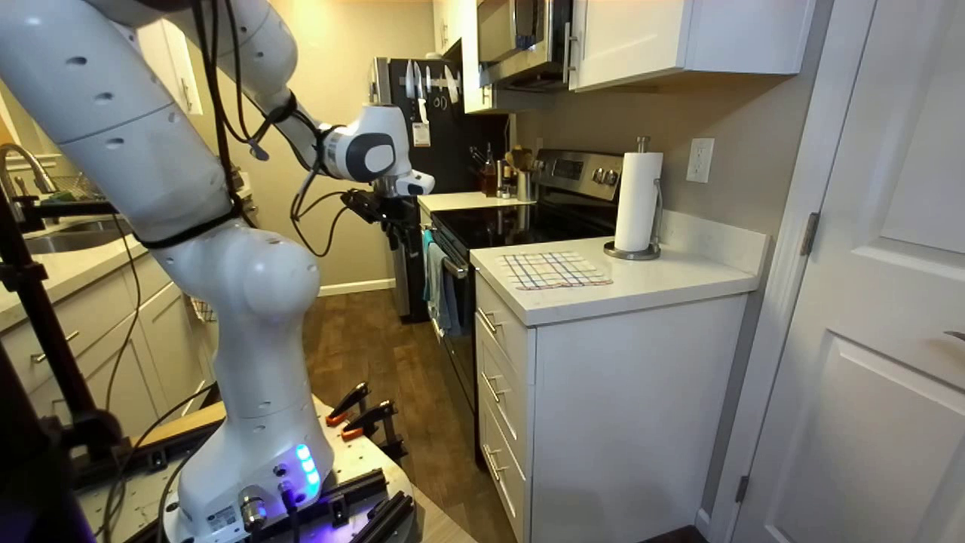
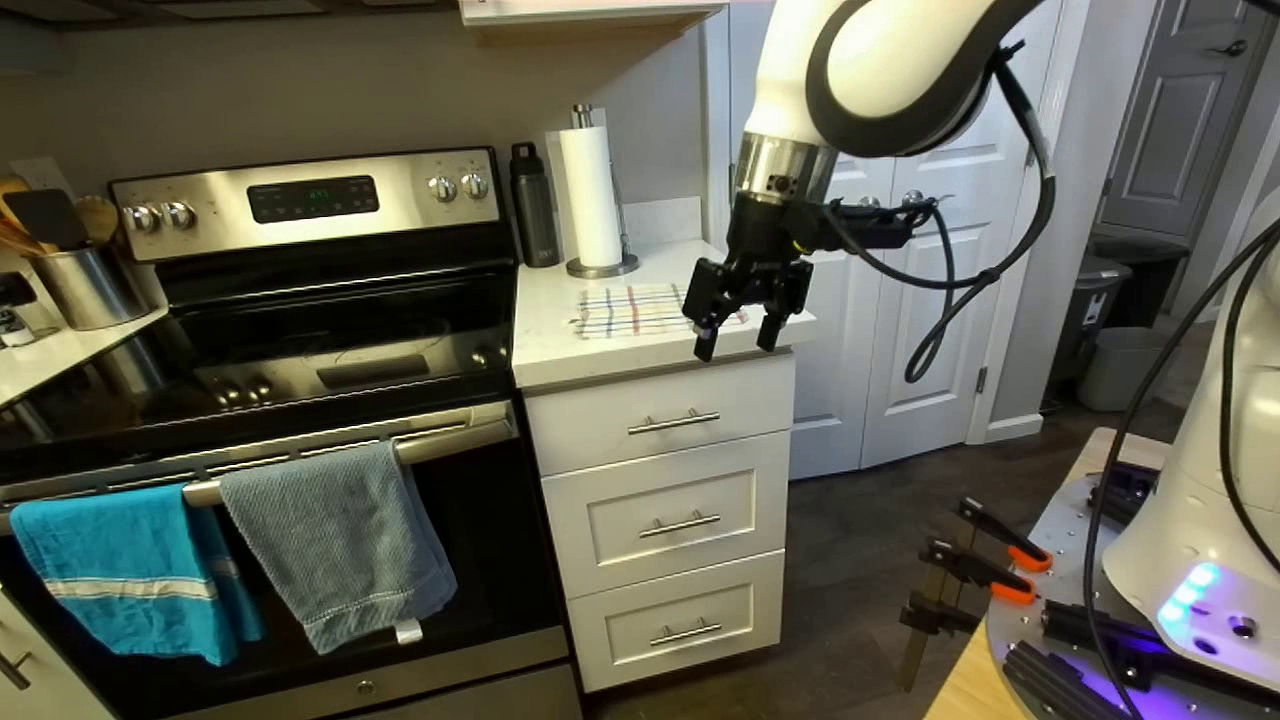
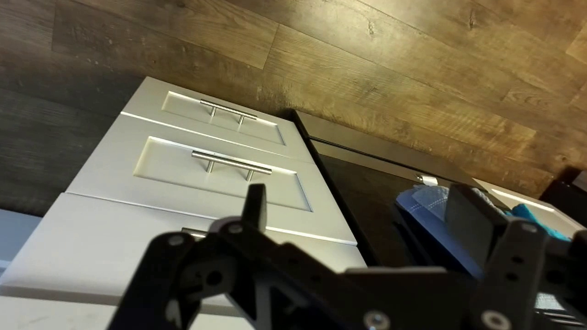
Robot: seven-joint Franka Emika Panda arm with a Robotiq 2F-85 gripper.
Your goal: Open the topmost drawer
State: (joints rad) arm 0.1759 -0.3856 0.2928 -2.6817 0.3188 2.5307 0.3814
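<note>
My pincer (image 2: 738, 338) is black. Below it I see the topmost drawer (image 2: 660, 400) in plain white, handle (image 2: 674, 422) silver. Behind it in an exterior view: white bench (image 2: 545, 320), white cloth (image 2: 630, 312) checked with blue and red lines. Off to its side, turquoise towel (image 2: 130, 550) with white stripe, blue-grey towel (image 2: 330, 540). Below it, floor (image 3: 321, 59) brown wood-grain.

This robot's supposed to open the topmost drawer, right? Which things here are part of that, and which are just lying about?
Part of the job:
gripper, open
topmost drawer, shut
its bar handle

Just lying about:
paper towel roll
checked cloth
dark bottle
teal towel and gray towel, both hanging
</note>
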